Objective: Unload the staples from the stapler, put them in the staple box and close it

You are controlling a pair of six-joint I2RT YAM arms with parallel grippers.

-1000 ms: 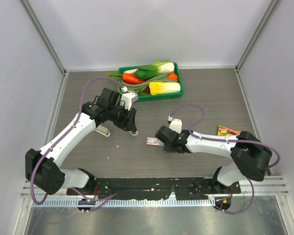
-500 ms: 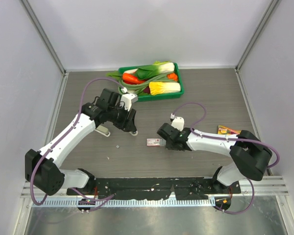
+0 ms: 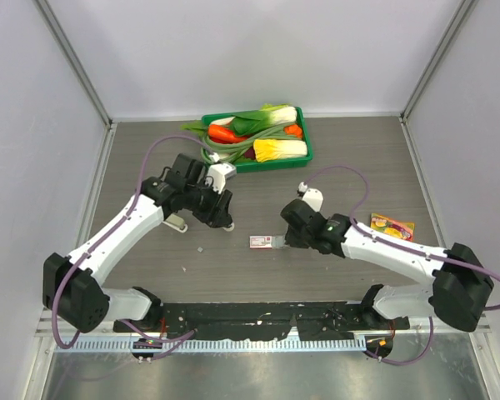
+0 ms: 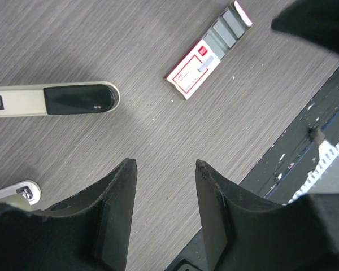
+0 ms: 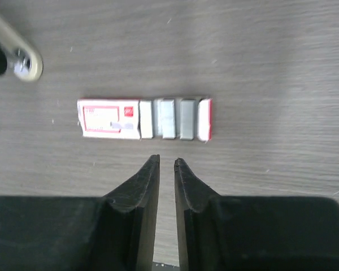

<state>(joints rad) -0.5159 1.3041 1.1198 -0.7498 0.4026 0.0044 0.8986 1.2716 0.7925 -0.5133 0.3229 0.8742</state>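
Right hand (image 5: pixel 163 161) barely spread, empty, near flat red-and-white box (image 5: pixel 108 118) on grey desk (image 5: pixel 271 56); left hand (image 4: pixel 163 164) spread, empty.

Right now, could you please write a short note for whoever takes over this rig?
Left gripper: open, empty, above the table beside the stapler.
Right gripper: jaws slightly apart, empty, just short of the red-and-white box.
The stapler lies opened out on the table, unheld.
Done: what looks like one of the staples, a short grey strip, rests on the box; its slid-out tray holds more grey strips.
To do: the stapler's channel is not visible; check it and remove any remainder.
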